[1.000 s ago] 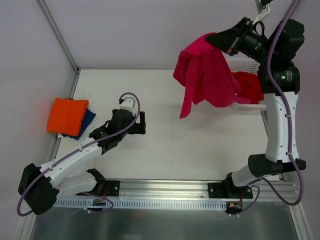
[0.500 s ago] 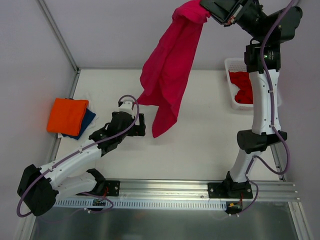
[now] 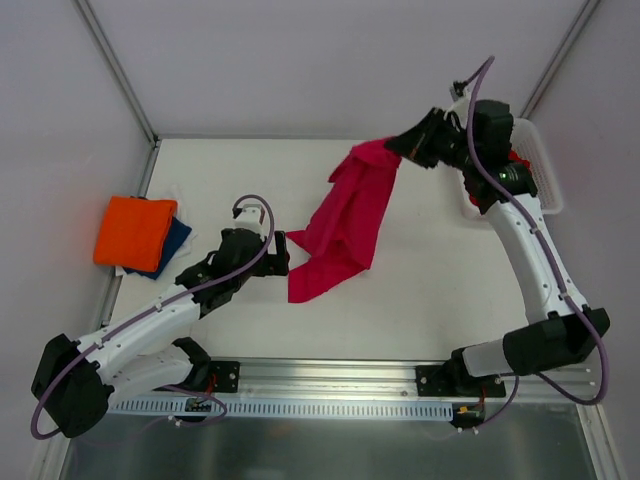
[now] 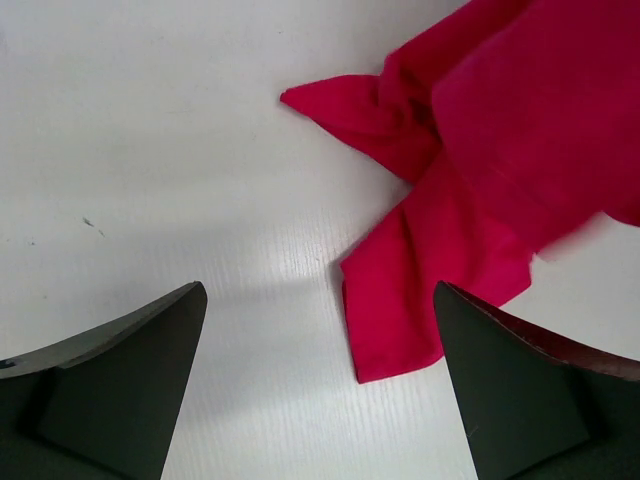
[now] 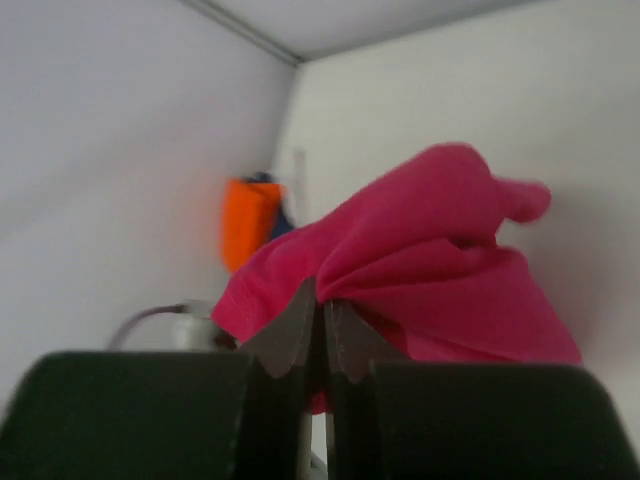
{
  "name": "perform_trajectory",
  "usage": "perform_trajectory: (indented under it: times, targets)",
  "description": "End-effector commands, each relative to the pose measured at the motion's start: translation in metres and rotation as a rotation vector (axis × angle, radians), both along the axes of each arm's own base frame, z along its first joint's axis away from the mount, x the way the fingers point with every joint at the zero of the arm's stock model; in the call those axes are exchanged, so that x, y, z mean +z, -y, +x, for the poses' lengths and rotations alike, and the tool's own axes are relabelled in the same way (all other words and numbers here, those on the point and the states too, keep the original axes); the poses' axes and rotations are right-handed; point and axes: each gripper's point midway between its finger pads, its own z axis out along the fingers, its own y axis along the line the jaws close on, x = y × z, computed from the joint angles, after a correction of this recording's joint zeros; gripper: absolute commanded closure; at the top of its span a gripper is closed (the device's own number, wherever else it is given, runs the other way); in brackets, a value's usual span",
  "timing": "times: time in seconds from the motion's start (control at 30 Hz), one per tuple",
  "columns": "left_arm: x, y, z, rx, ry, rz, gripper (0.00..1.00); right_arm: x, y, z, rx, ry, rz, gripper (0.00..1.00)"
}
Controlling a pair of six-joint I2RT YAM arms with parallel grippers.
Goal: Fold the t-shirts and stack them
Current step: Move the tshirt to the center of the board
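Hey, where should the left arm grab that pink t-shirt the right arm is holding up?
Grip the loose lower corner of the crimson-pink t-shirt, coming down from above with the left gripper. That end rests on the table right before its open jaws, while the right gripper pinches the top.

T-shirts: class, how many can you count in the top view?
4: pink draped mid-table, orange atop blue at left, a red sliver in the basket; more may hide there.

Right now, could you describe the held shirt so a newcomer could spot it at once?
Midway across the white table, a crimson-pink t-shirt drapes from the right end effector to the surface. Unlike the folded orange t-shirt at the left edge, it is unfolded.
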Motion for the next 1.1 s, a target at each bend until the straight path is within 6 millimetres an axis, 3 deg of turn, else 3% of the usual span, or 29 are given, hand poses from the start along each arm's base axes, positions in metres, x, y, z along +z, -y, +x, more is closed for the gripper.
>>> perform_trajectory:
  times: [0.0, 0.03, 0.17, 0.37, 0.5, 0.63, 0.7, 0.77, 0.8, 0.87, 0.9, 0.97, 1.03, 1.07]
  targets:
    - [0.01, -0.003, 0.005, 0.031, 0.037, -0.032, 0.01, -0.093, 0.08, -0.016, -0.278, -0.056, -0.45, 0.96]
    - [0.011, -0.003, 0.005, 0.026, 0.04, -0.032, 0.01, -0.127, 0.099, -0.022, -0.345, -0.119, -0.541, 0.96]
    - [0.01, 0.001, 0.006, 0.01, 0.029, -0.028, 0.01, -0.177, 0.139, -0.039, -0.467, -0.23, -0.72, 0.97]
    - [0.006, 0.006, 0.008, 0.013, 0.005, -0.038, 0.01, -0.207, 0.185, -0.078, -0.574, -0.363, -1.022, 0.98]
    - [-0.008, 0.019, 0.014, 0.004, -0.051, -0.048, 0.01, -0.219, 0.206, -0.101, -0.618, -0.435, -1.187, 0.96]
    - [-0.011, 0.054, 0.035, -0.072, -0.04, -0.1, 0.02, -0.224, 0.224, -0.125, -0.681, -0.487, -1.285, 0.96]
    - [-0.011, 0.065, 0.057, -0.062, -0.035, -0.071, 0.03, -0.227, 0.228, -0.138, -0.686, -0.502, -1.29, 0.94]
    - [-0.006, 0.071, 0.087, -0.024, 0.006, -0.02, 0.05, -0.23, 0.226, -0.145, -0.679, -0.505, -1.259, 0.9]
    - [0.01, 0.077, 0.102, -0.015, 0.038, -0.033, 0.08, -0.232, 0.227, -0.153, -0.683, -0.511, -1.243, 0.88]
    - [0.003, 0.077, 0.123, -0.002, 0.013, -0.066, 0.1, -0.231, 0.23, -0.162, -0.695, -0.514, -1.241, 0.82]
    - [0.006, 0.086, 0.127, -0.039, -0.004, -0.133, 0.11, -0.229, 0.234, -0.168, -0.712, -0.509, -1.248, 0.8]
    - [0.013, 0.086, 0.147, -0.036, 0.028, -0.198, 0.11, -0.23, 0.24, -0.18, -0.715, -0.532, -1.275, 0.76]
    - [0.024, 0.089, 0.16, -0.045, 0.066, -0.21, 0.11, -0.232, 0.245, -0.193, -0.695, -0.567, -1.31, 0.45]
    - [0.018, 0.091, 0.165, -0.048, 0.06, -0.196, 0.1, -0.233, 0.245, -0.197, -0.692, -0.582, -1.313, 0.34]
